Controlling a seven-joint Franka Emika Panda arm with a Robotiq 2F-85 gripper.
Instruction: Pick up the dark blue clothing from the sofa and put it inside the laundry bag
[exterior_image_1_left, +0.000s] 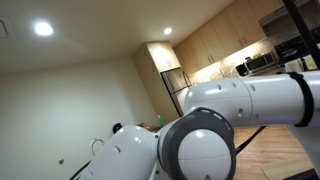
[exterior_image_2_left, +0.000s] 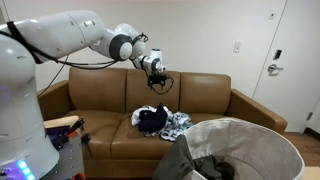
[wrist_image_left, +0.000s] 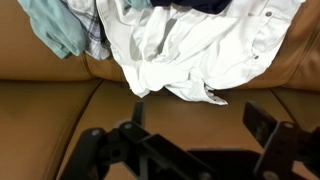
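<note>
Status: approach stage; no grasp made.

Gripper (exterior_image_2_left: 158, 82): hangs in front of the backrest of the sofa (exterior_image_2_left: 215, 98), above the laundry pile and apart from it. In the wrist view the jaws stand apart with nothing between them, bare brown sofa backrest behind them. Judged reason: held open and high so the jaws can come down over cloth without dragging the pile.

The dark blue clothing (exterior_image_2_left: 150, 119): lies crumpled on the middle seat, forming the left part of the pile and touching the lighter pieces to its right. In the wrist view it shows only as a dark strip at the far edge. Nearer the jaws in that view are a white garment (wrist_image_left: 200, 50), a teal garment (wrist_image_left: 50, 25) and some plaid cloth.

Laundry bag (exterior_image_2_left: 245, 122): stands near, to the right of the pile, mouth open upward; dark contents show inside.

Assessment: the jaws face the white garment's hem, not the target. The next move likely calls for shifting toward the dark fabric first.

Risk: the pieces overlap, so a loose pinch may lift a neighbouring light piece as well.

The exterior view filled by the arm (exterior_image_1_left: 200, 140) shows nothing of the sofa.
</note>
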